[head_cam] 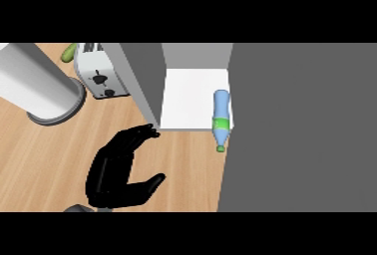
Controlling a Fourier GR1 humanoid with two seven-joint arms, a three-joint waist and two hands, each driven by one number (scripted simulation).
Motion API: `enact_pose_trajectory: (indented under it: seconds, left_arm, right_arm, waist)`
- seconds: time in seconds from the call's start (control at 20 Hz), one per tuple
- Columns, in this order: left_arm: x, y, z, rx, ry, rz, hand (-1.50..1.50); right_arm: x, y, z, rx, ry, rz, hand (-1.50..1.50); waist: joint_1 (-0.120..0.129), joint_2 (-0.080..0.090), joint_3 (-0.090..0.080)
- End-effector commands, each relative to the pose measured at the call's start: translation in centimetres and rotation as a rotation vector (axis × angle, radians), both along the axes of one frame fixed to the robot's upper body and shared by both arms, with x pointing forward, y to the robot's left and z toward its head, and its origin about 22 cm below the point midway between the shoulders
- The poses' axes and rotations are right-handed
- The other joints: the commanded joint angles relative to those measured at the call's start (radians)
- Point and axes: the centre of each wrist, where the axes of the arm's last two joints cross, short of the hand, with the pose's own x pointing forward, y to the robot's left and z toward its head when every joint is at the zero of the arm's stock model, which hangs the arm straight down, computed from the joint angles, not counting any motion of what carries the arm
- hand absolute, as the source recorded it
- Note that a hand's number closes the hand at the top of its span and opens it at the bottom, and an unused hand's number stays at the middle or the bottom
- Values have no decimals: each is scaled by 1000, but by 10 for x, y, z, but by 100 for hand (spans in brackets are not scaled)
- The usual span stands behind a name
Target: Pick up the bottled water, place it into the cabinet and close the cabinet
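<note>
While the bottle [221,117] lies on its side at the right edge of the cabinet's [193,102] white shelf, it is plainly not yet fully home: its green cap end pokes out past the shelf's front lip over the counter [184,164], pointing toward the robot. Its long axis runs front to back, base deep inside, blue body and green label band close beside the big grey panel [302,129] on the right, which I take to be the open door, though I cannot tell for sure. Lying flat like that, it looks set down or released rather than stood up, and I'd say it could roll.

Out from there, the left hand [117,172] comes in from the lower edge, black fingers stretched forward and only gently bent, thumb splayed to the right, holding nothing. Its fingertips [147,132] reach the bottom corner of the cabinet's grey left wall, just at the shelf's front lip, well apart from the bottle. The right hand is nowhere in view.

Further left, a toaster [101,77] stands beside the cabinet wall, with a tall grey cylinder [40,87] beyond it.
</note>
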Motion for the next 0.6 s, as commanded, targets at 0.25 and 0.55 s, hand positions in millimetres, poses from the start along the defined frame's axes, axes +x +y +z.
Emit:
enact_pose_trajectory:
  seconds: [0.25,0.55]
  left_arm:
    - [-27,59,14,-74,18,68,-150]
    - [-44,83,11,-85,73,88,-150]
  right_arm:
    - [-1,17,45,-130,-95,223,150]
    - [2,31,50,-134,-130,346,150]
  waist:
    - [6,1,-3]
    - [18,-3,-9]
